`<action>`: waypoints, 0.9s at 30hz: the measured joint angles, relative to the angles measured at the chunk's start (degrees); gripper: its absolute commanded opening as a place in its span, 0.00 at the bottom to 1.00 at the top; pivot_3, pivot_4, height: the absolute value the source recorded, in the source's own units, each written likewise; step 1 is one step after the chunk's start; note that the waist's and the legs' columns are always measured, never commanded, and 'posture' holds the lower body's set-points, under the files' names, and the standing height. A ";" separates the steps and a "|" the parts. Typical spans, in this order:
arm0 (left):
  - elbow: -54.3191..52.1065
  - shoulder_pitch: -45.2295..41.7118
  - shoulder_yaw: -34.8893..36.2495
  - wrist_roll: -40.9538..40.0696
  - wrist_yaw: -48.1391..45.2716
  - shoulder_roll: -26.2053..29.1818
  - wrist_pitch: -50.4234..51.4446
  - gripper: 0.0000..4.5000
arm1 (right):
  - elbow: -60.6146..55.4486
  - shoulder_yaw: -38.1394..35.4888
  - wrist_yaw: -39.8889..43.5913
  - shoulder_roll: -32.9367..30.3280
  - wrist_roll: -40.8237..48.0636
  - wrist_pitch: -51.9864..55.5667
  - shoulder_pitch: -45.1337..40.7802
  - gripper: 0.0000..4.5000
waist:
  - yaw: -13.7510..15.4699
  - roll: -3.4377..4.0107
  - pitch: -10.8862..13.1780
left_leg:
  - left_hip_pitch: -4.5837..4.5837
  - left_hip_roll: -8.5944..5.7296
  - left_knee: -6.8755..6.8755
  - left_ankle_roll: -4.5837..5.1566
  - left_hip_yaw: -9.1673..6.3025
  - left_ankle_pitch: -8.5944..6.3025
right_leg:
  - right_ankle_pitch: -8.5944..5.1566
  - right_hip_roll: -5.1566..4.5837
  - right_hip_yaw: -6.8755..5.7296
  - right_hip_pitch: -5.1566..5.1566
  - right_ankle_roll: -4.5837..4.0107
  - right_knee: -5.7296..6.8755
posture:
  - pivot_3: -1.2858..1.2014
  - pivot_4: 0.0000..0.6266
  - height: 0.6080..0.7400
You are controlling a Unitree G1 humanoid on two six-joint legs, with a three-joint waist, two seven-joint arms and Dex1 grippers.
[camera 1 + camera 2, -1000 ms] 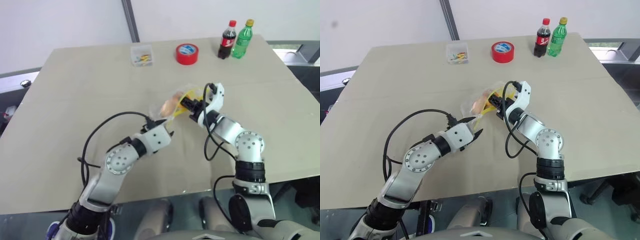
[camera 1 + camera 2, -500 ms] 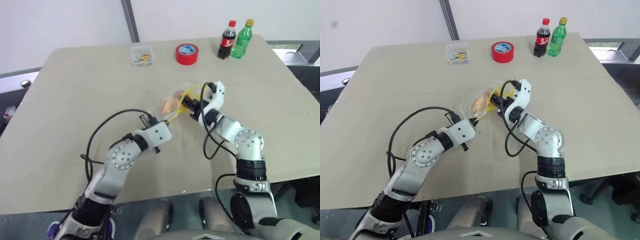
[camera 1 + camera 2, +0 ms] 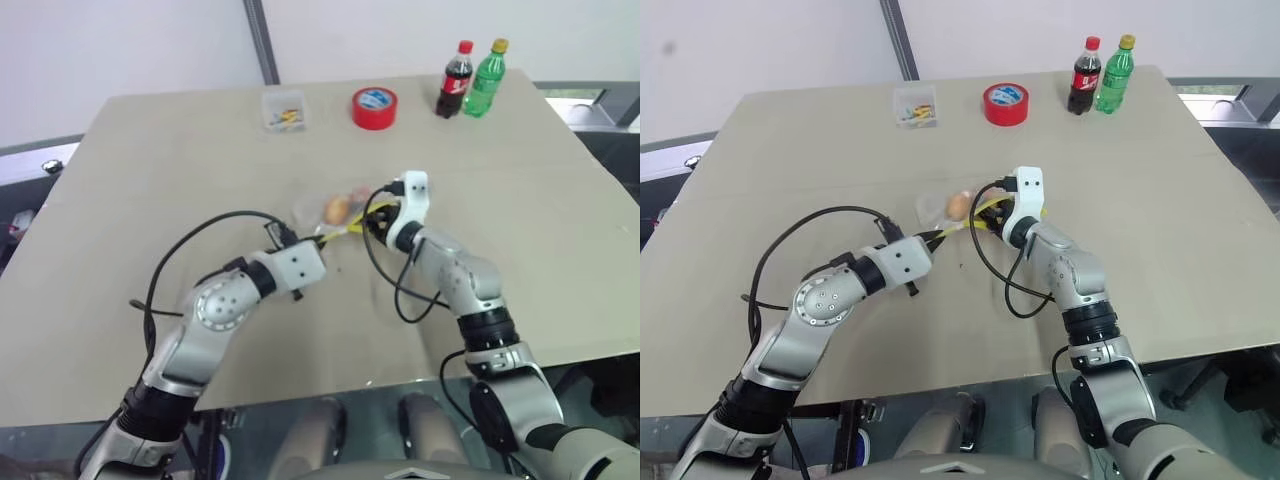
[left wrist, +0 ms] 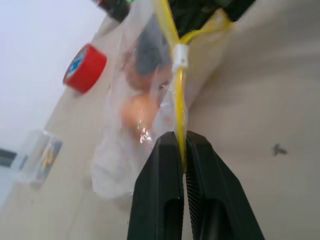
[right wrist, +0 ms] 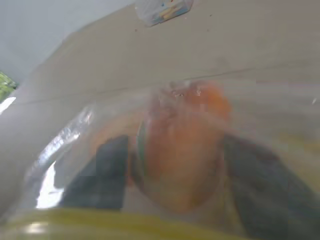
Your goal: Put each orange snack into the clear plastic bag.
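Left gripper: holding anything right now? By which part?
Yes. The left gripper is shut on the clear plastic bag, pinching its yellow seal strip at the edge. An orange snack sits inside the bag.

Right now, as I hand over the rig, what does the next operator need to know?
Left end effector: shut on the clear plastic bag, pinching its yellow seal strip.
Right end effector: at the bag's mouth; it is partly open and still opening.
Snacks: a lighter orange snack shows inside the bag; a darker rounded shape lies next to it in the left wrist view, probably the second snack, not certain.
Done: at least one snack bagged.
Left: confirm the second snack is in.
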 measured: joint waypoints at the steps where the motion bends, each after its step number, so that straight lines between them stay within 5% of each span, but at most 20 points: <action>1: 0.38 -0.41 0.13 -0.32 0.00 -0.15 0.36 0.00 | -1.29 0.51 0.60 -1.01 -0.84 -0.06 0.54 0.85 | 0.04 0.00 0.00 | -0.02 -0.01 0.00 0.00 0.00 0.00 | 0.00 -0.02 -0.01 0.00 0.00 -0.02 | 0.52 0.24 0.80; 8: 2.26 -3.31 0.92 -3.17 -1.06 -1.07 2.37 0.00 | -21.87 9.21 13.33 -18.47 -7.67 -0.67 11.27 0.85 | 0.13 -0.03 0.00 | -0.06 -0.03 0.03 0.01 -0.02 0.00 | -0.01 -0.06 -0.04 0.01 0.01 -0.06 | 0.52 0.24 0.80; 10: 2.81 -3.69 0.78 -3.78 -1.36 -1.08 2.02 0.00 | -25.29 9.87 15.44 -21.40 -8.87 -0.75 12.55 0.97 | 0.01 -0.04 0.01 | -0.03 -0.01 0.03 0.01 -0.02 -0.01 | -0.01 -0.04 -0.04 0.02 0.02 -0.03 | 0.52 0.24 0.80; 12: 3.68 -4.53 0.73 -3.97 -1.51 -1.02 1.43 0.00 | -28.20 10.34 15.90 -23.32 -10.28 -0.46 13.55 0.99 | 0.14 -0.04 0.01 | -0.01 0.00 0.04 0.01 -0.02 0.00 | -0.01 -0.04 -0.05 0.03 0.02 0.01 | 0.52 0.24 0.80; 18: 5.52 -5.68 0.65 -3.79 -1.44 -0.99 0.21 0.00 | -29.57 9.02 11.43 -16.16 -10.96 2.93 13.12 0.99 | 0.12 -0.10 0.00 | -0.02 0.00 0.06 -0.01 -0.02 0.00 | 0.00 -0.05 -0.02 0.03 0.01 0.01 | 0.52 0.24 0.80; 27: 5.92 -8.35 -0.93 2.03 1.23 -2.00 -3.31 0.00 | -10.82 8.14 7.73 -7.08 -15.64 -2.38 1.85 0.99 | 0.37 -0.12 -0.01 | -0.03 -0.05 0.07 -0.01 -0.03 0.01 | 0.00 -0.06 -0.06 0.03 0.01 -0.03 | 0.52 0.24 0.80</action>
